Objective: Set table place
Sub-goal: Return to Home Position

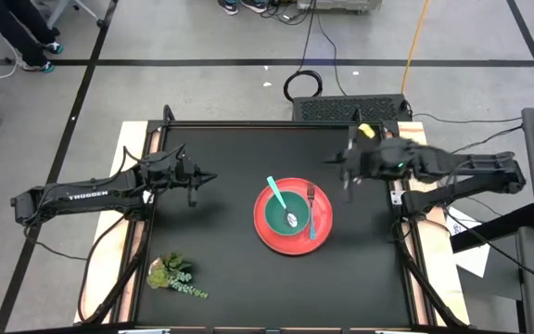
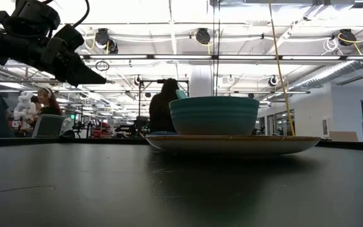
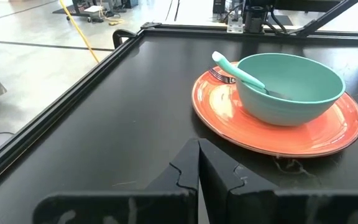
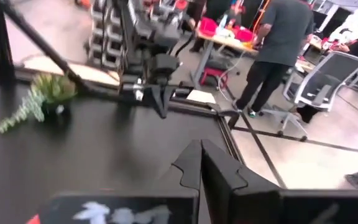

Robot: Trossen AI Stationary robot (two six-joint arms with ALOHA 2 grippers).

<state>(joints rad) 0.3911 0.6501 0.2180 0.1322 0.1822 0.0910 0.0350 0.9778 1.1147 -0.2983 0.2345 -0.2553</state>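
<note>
The place looks laid. The red plate (image 1: 265,237) lies on the table (image 1: 221,250) about midway between its near and far edges, somewhat nearer the right arm's edge. The teal bowl (image 1: 278,223) stands on the plate, and the spoon (image 1: 279,197) rests in the bowl with its handle leaning over the rim. The fork (image 1: 311,211) lies on the plate just beside the bowl, on the right arm's side. So the step in hand, I judge, is the retreat of the right arm to its rest pose, with nothing left to carry. The left gripper (image 1: 209,176) hangs above the table toward its own edge, well apart from the plate, its fingers (image 3: 184,169) pressed together and holding nothing. The right gripper (image 1: 336,162) is just off the plate's far right side, near the right edge, and its fingers (image 4: 188,168) seem likewise shut and empty. The next move calls for the right arm to settle into a pose like the left's, lifting clear so as not to brush the fork or the plate's rim. Only the high view gives the whole layout, including the plant sprig (image 1: 170,274) near a corner at the left arm's edge. The left wrist view adds the bowl's depth and the spoon's tilt. The low view shows the bowl seated level on the plate but hides the fork. The right wrist view faces away from the plate, toward the sprig and people in the room beyond.
</note>
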